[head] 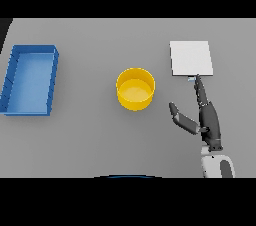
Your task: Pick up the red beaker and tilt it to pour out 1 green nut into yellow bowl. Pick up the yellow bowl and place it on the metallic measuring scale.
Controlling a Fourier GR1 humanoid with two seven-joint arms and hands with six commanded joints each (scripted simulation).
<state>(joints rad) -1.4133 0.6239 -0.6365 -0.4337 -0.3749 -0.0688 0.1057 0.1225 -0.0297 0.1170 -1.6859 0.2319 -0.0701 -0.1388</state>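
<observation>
I have the right hand (207, 120) in view at the right of the table (90, 135), coming up from the near edge. Its fingers (201, 90) are straight and held together, pointing far, and the thumb (181, 116) is spread out to the left, so the hand is open and holds nothing. The fingertips reach the near edge of the scale (191, 58), the pale square plate at far right; I can't tell whether they touch it or hover just above. There is a small bluish mark on the scale's near edge right by the fingertips, too small for me to make out.

The bowl (135, 88) sits upright near the middle of the table, to the left of the hand and a little farther away, clearly apart from the thumb. It is also left of and nearer than the scale, not on it. I look into its yellow inside and cannot make out anything lying in it.

A blue tray (15, 77) lies at far left, well apart from everything else. I see only its walls and floor.

The right forearm is cut off at the near edge.
</observation>
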